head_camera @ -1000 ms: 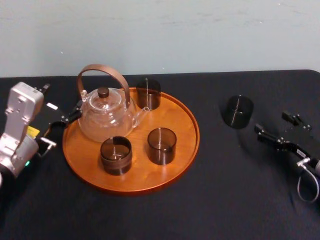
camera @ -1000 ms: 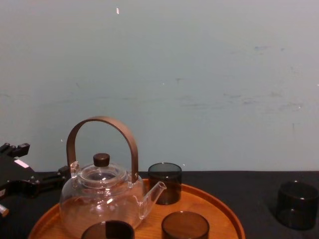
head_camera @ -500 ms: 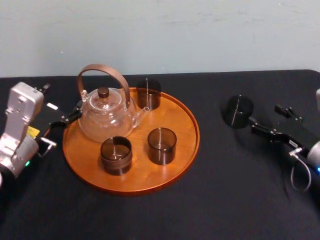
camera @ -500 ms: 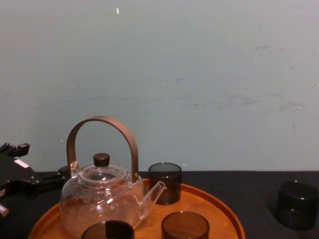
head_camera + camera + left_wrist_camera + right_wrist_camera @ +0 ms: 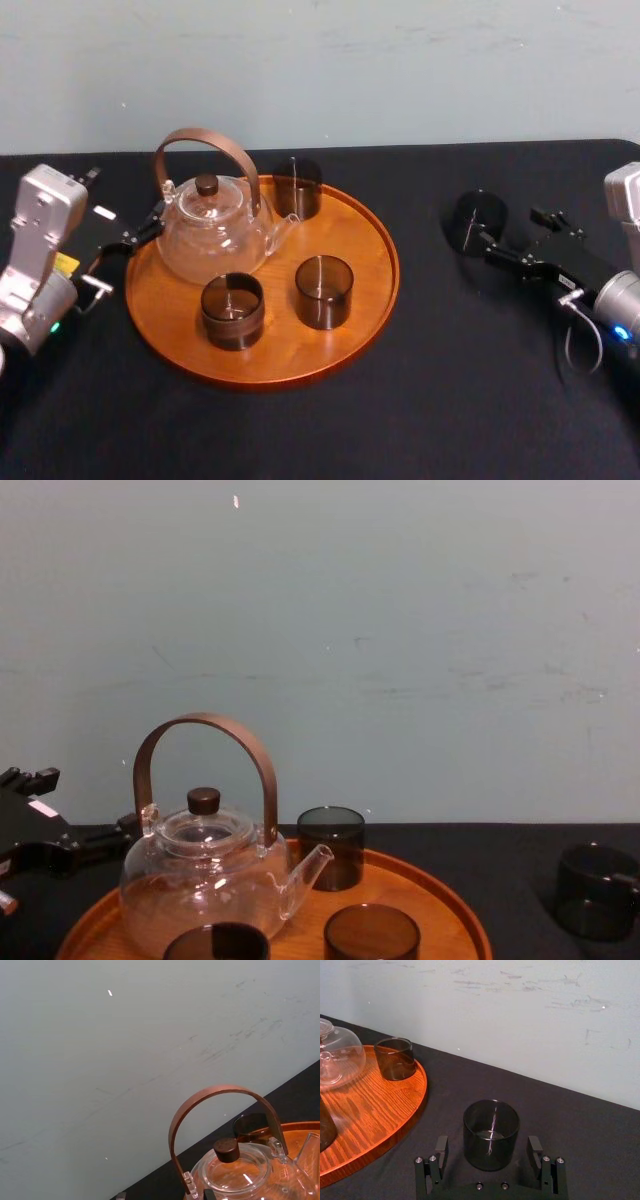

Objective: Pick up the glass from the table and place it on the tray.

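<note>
glass (image 5: 475,222): upright on table (image 5: 460,400), well right of tray (image 5: 388,285) | right pincer (image 5: 488,1149): low over table, spread wide, empty | relation: glass centred at the gap's mouth, touching neither finger | left pincer (image 5: 140,232): idle beside tray's left rim, near teapot (image 5: 212,235) | tray: carries teapot and three other glasses (image 5: 323,292)

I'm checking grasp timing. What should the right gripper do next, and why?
Probably ease the right gripper slightly forward: its open fingers straddle only the near side of the dark glass on the table. The left gripper sits by the tray.
</note>
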